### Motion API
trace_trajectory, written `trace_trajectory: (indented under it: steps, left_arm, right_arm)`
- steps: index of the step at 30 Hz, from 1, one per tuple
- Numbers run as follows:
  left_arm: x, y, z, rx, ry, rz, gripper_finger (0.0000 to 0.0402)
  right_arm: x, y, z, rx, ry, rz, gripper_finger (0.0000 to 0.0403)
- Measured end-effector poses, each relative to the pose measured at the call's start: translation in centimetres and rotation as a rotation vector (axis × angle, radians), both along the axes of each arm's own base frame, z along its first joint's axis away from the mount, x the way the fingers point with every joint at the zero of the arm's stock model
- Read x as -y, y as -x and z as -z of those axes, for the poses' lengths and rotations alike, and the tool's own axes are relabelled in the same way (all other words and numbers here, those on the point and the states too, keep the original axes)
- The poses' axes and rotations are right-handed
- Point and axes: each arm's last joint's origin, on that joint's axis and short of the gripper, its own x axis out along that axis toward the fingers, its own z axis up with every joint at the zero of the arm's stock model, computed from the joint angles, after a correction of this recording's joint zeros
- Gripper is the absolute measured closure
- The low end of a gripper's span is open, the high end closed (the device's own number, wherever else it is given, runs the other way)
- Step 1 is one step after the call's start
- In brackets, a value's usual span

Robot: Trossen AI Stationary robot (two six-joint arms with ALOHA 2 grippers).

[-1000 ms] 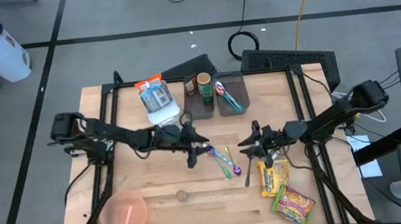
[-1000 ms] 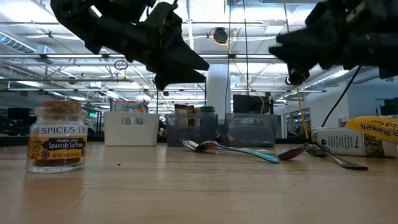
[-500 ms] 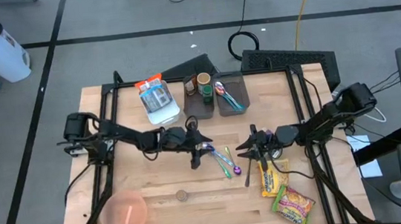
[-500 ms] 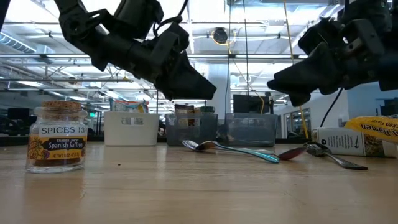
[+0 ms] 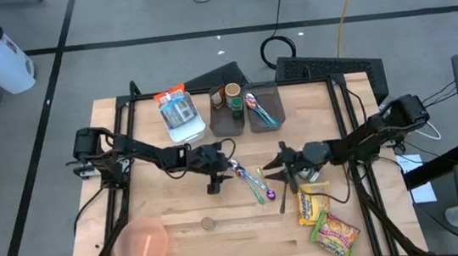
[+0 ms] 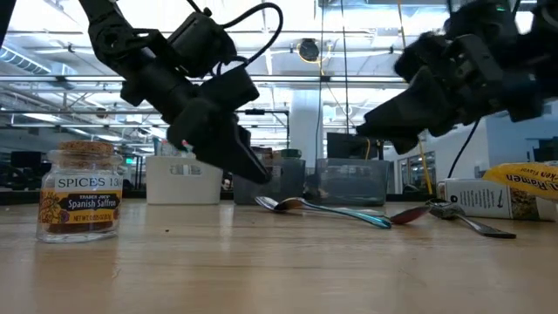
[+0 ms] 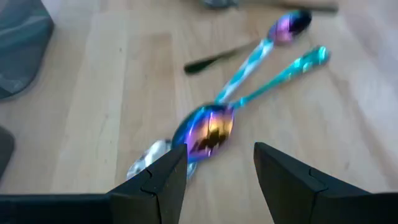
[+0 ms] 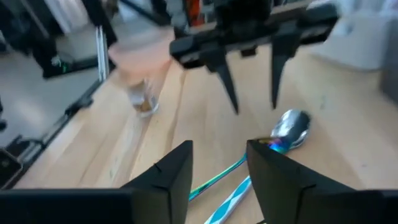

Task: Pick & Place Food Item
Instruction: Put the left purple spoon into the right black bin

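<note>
ramen packets (image 5: 322, 214) lie untouched; we see left gripper (image 5: 215, 183) and right gripper (image 5: 277, 165) part-open, empty, flanking the spoons (image 5: 254, 182), not food.

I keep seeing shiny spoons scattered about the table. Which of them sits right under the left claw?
The iridescent rainbow-bowled spoon, lying directly ahead of the left gripper. Its bowl shows purple and gold; the others beside it show plain silver or lie farther off.

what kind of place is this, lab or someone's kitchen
Most likely a robotics lab or workshop, not a kitchen: a wooden table with two mounted arms, cables on a taped grey floor, and an open industrial ceiling with strip lights behind.
</note>
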Motion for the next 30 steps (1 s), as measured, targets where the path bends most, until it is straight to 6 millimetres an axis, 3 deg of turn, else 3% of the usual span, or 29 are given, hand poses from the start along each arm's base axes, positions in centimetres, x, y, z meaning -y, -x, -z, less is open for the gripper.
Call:
trace_trajectory:
  steps: [5, 11, 19, 26, 30]
  left_arm:
    - [0.2, 0.0, 0.1, -0.008, -0.102, 0.006, 0.021]
    - [0.6, -1.0, -0.5, -0.01, -0.189, -0.008, 0.0211]
    - [2.8, -2.7, 1.7, -0.115, -0.255, -0.011, 0.0211]
    - [5.7, -4.1, 2.4, -0.098, -0.42, -0.085, 0.0211]
    - [6.3, -4.5, 2.8, -0.1, -0.458, -0.112, 0.0211]
  right_arm:
    - [0.1, -2.2, -0.6, -0.146, 0.08, -0.01, 0.0207]
    - [0.1, -3.0, -1.5, -0.103, 0.174, 0.015, 0.0167]
    - [0.3, -2.9, -1.2, -0.139, 0.162, 0.025, 0.017]
    - [0.3, -2.8, -1.1, -0.15, 0.15, 0.027, 0.0175]
    - [0.3, -2.8, -1.1, -0.15, 0.149, 0.024, 0.0175]
